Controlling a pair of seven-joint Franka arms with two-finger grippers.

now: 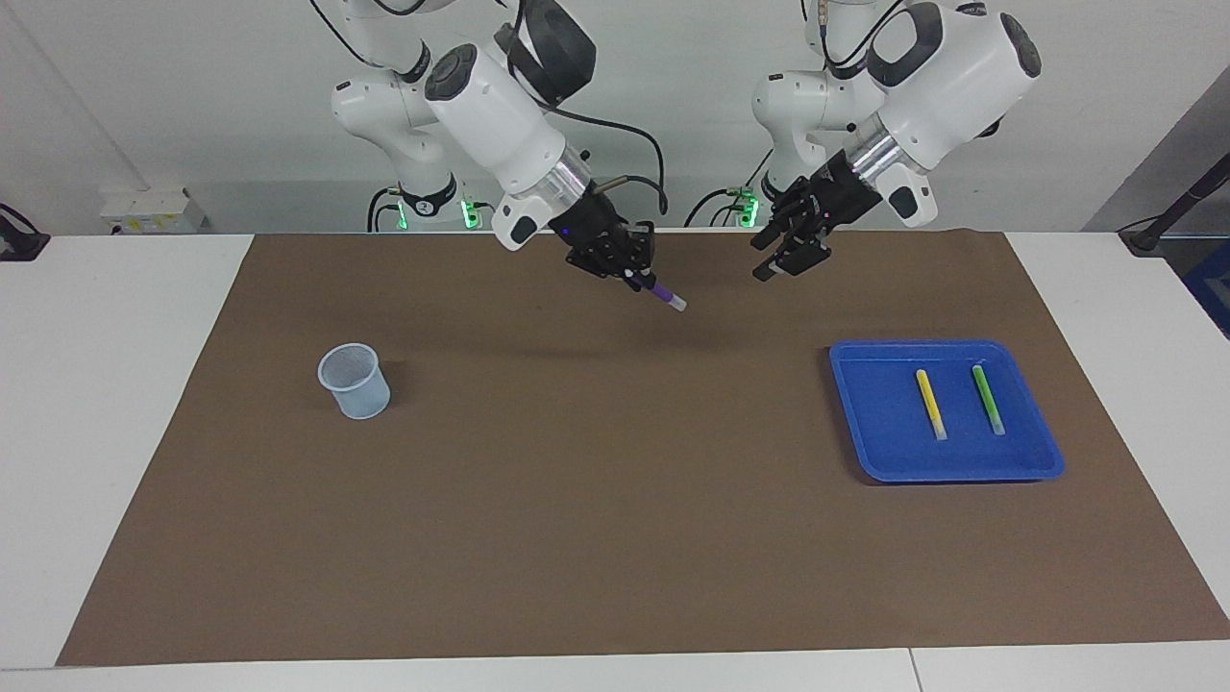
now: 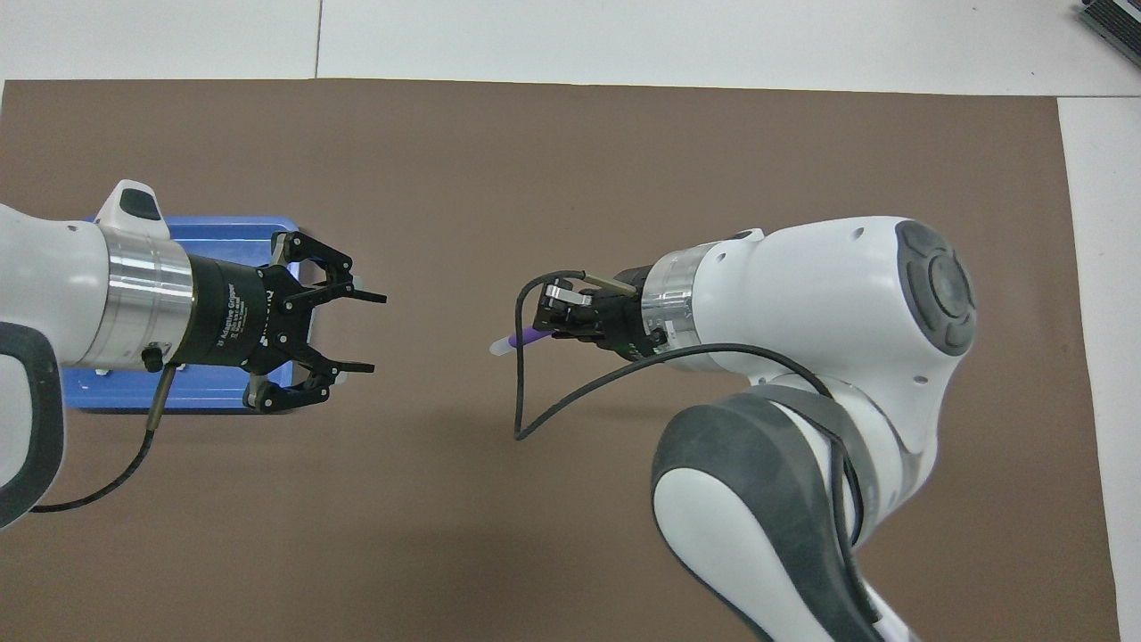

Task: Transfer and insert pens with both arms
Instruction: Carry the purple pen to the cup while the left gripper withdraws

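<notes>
My right gripper [image 1: 632, 276] [image 2: 545, 330] is shut on the purple pen [image 1: 663, 295] [image 2: 519, 339] and holds it up over the brown mat, around the middle of the table. The pen slants down, pale cap lowest. Apart from it, my left gripper [image 1: 786, 259] [image 2: 370, 331] hangs open and empty, toward the left arm's end. The yellow pen [image 1: 930, 404] and the green pen [image 1: 987, 399] lie side by side in the blue tray [image 1: 870, 423]. The left arm hides both pens in the overhead view.
A pale translucent cup [image 1: 355, 382] stands upright on the brown mat [image 1: 615, 500] toward the right arm's end; the right arm hides it in the overhead view. Edges of the blue tray [image 2: 227, 230] show on both sides of the left wrist.
</notes>
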